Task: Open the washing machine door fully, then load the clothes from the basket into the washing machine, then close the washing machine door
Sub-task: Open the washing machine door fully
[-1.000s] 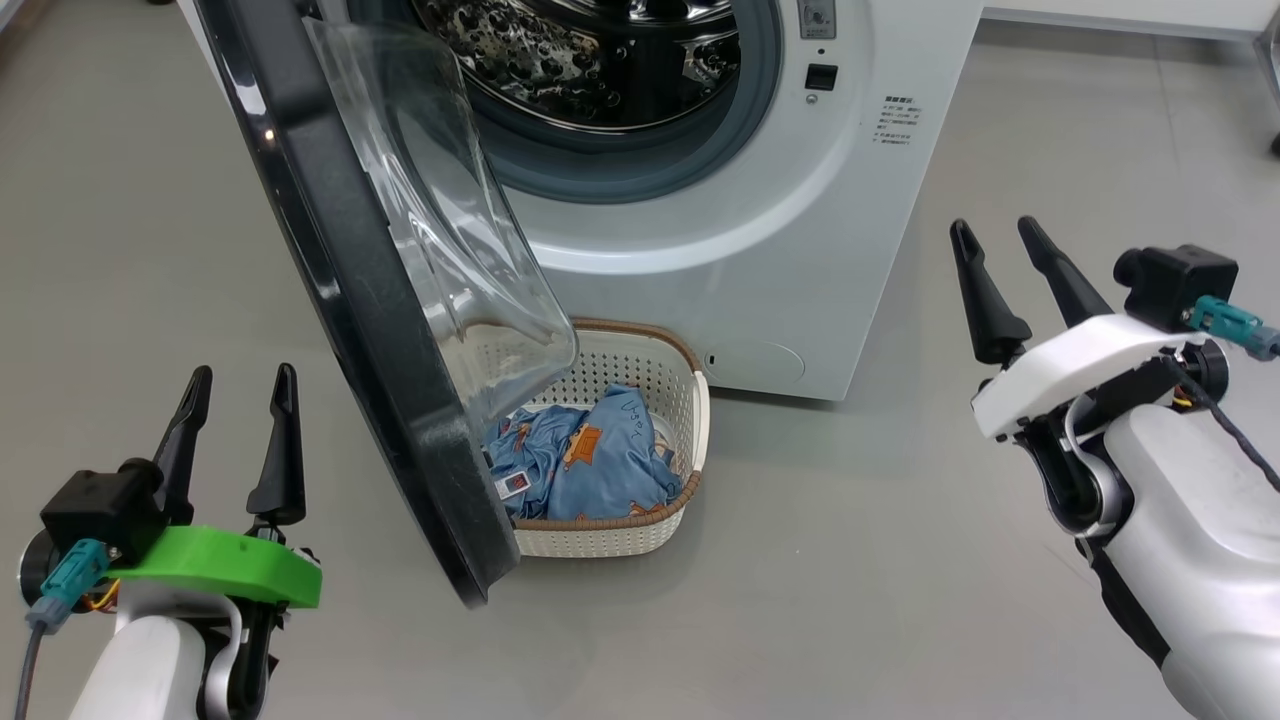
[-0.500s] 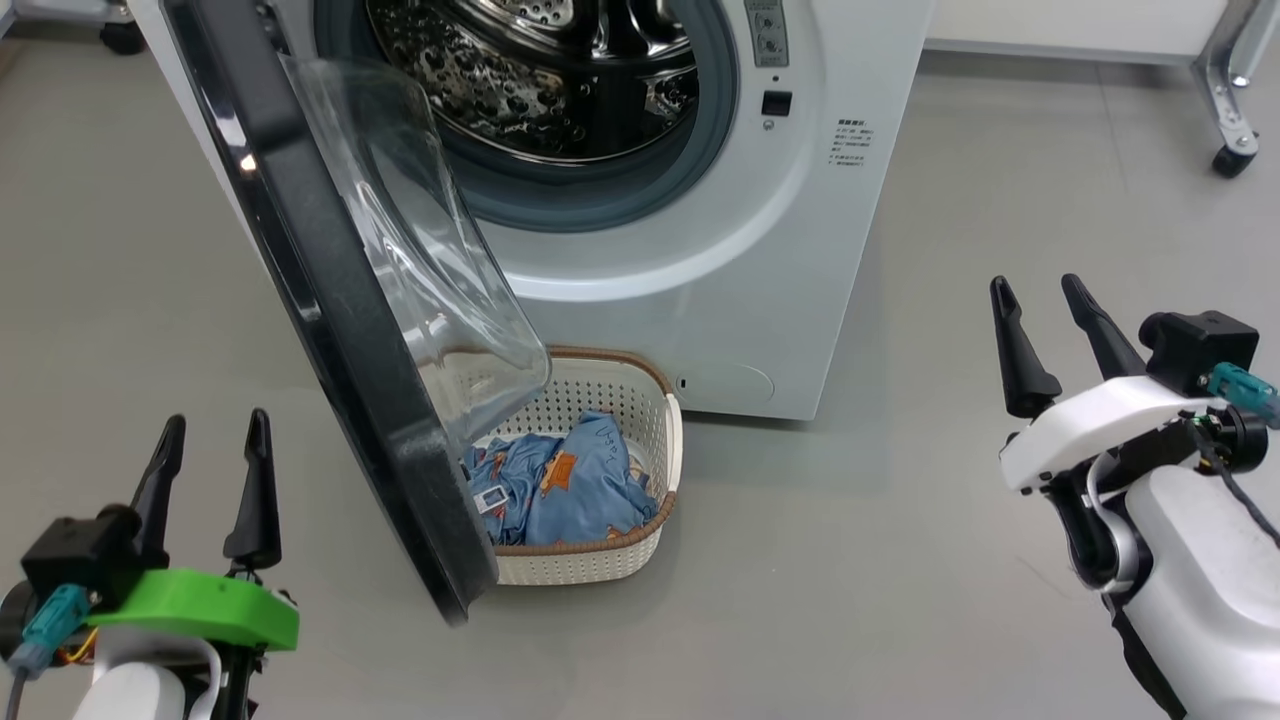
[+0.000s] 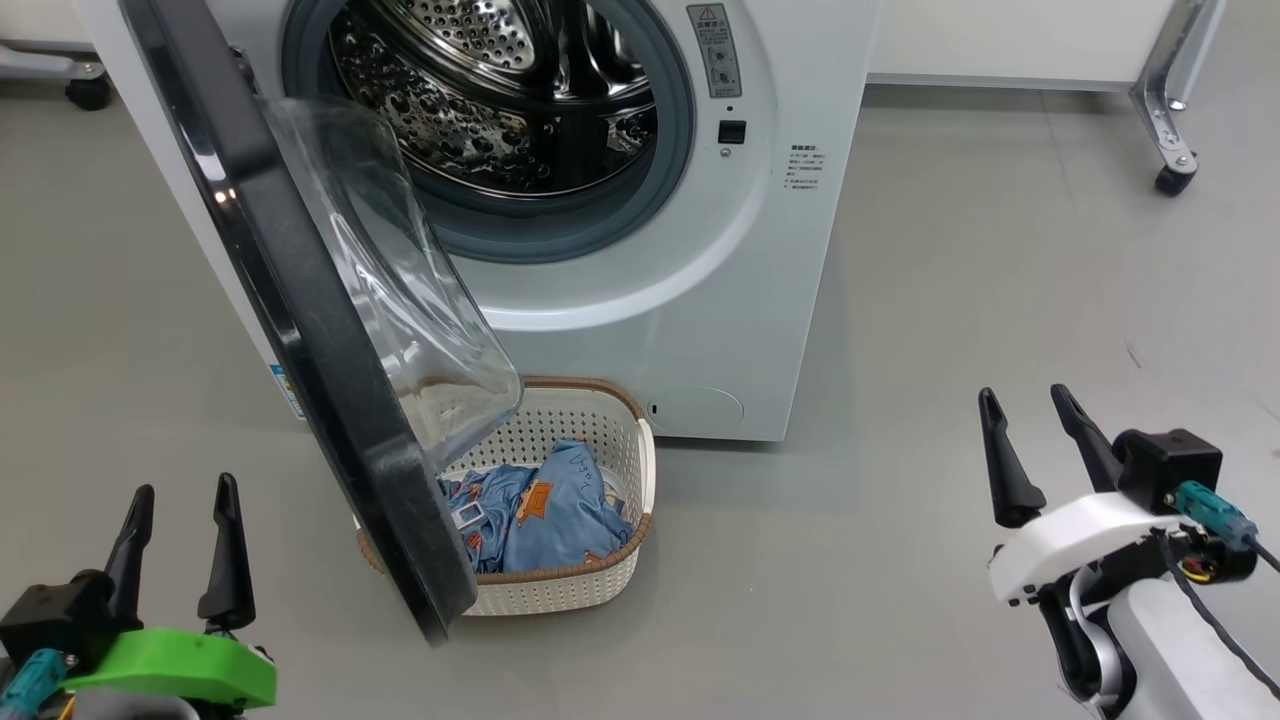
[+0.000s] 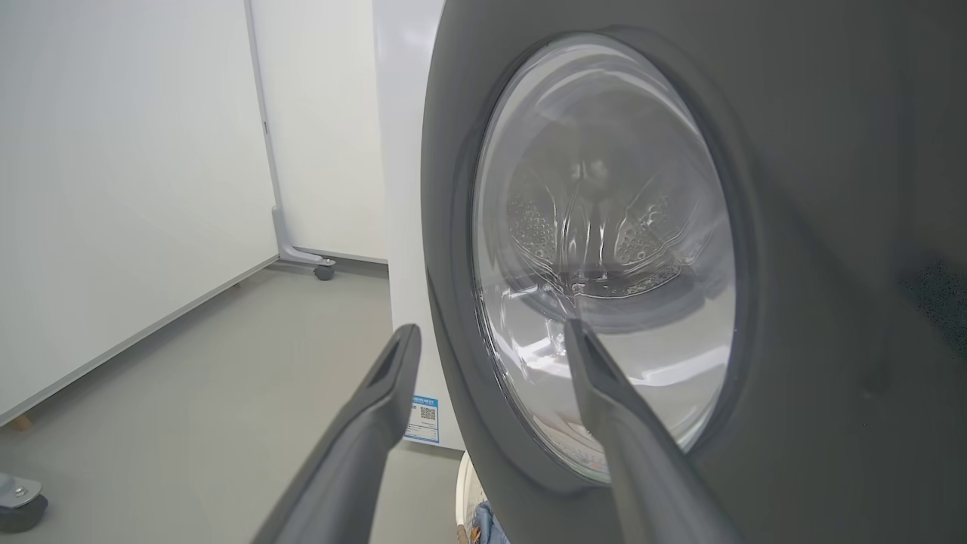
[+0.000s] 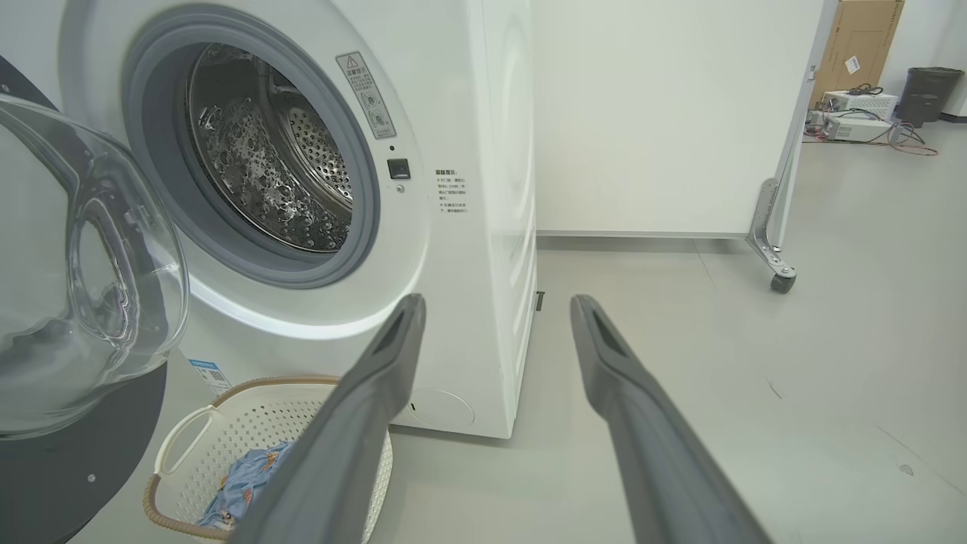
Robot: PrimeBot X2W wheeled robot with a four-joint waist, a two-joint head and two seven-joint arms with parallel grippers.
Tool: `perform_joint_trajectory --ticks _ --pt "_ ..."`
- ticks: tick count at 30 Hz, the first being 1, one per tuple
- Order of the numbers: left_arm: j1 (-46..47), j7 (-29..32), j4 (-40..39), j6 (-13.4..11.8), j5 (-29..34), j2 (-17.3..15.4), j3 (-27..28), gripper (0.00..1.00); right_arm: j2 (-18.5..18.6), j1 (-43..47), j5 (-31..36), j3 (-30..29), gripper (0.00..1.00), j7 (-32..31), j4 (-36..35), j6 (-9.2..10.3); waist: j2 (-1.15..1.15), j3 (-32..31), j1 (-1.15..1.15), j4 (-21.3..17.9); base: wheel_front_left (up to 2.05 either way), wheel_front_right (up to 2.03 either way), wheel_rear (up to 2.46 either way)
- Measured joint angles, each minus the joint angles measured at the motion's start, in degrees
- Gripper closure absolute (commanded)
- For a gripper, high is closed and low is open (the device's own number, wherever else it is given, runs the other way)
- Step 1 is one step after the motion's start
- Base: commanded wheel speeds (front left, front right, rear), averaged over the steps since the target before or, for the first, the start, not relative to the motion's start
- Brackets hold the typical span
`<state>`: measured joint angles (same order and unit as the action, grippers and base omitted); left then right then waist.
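The white washing machine (image 3: 700,330) (image 5: 483,189) stands ahead with its steel drum (image 3: 500,90) bare. Its black washing machine door (image 3: 300,330) (image 4: 831,227) hangs open toward me, glass bowl (image 3: 400,290) facing the drum. On the floor below it sits the cream basket (image 3: 610,470) (image 5: 189,446), its left part hidden by the door. Light blue clothes (image 3: 555,510) (image 5: 242,483) lie inside. My left gripper (image 3: 178,495) (image 4: 491,332) is open at the lower left, outside the door. My right gripper (image 3: 1030,400) (image 5: 495,302) is open at the lower right, well right of the basket.
Grey floor (image 3: 900,420) stretches around the machine. A white partition on a castor (image 3: 1170,180) (image 5: 782,283) stands at the back right. Another castor (image 3: 85,95) shows at the back left. White wall panels (image 4: 113,189) stand left of the machine.
The whole head view has shifted, showing more of the drum and back wall, so the camera has moved. Both grippers sit lower in view and stay open. Door and basket hold their places.
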<state>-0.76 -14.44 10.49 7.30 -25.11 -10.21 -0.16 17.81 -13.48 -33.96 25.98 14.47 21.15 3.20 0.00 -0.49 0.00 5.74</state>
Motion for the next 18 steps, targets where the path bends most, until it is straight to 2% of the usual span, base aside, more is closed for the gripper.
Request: perform_joint_trajectory --ticks 8,18 --pt "-1.7 0.0 -0.8 0.0 1.8 0.6 0.2 0.00 -0.8 5.3 3.5 -2.0 0.00 0.0 -3.1 0.99 0.00 -0.1 0.00 -1.1 0.00 0.00 0.00" --pt "-2.7 0.0 -0.9 0.0 4.2 0.4 -0.4 0.00 -1.5 7.3 8.0 -3.5 0.00 0.0 -6.7 1.04 0.00 -0.2 0.00 -1.2 0.00 0.00 0.00"
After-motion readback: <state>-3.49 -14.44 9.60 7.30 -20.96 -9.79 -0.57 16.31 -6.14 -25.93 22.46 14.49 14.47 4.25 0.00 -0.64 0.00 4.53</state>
